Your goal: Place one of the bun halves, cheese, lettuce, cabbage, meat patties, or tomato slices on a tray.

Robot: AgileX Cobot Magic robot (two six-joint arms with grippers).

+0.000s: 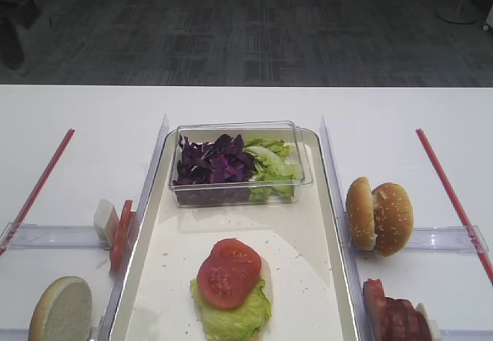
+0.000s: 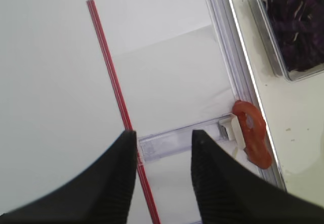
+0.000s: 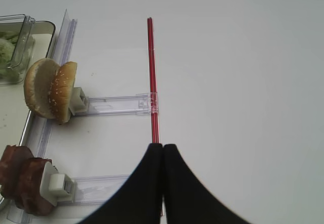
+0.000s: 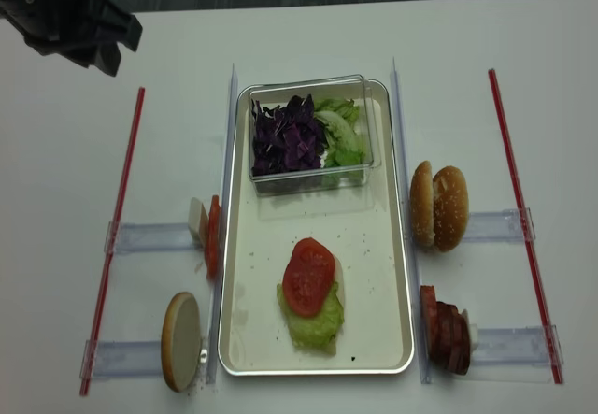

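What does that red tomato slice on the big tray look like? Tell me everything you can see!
The tomato slice is a round, bright red disc with paler, slightly mottled patches on its top face. It lies flat, or nearly so, in the near half of the cream-white tray, resting on a frilly light green lettuce leaf that sticks out below it. A pale edge of something shows at its right side. No gripper touches it.
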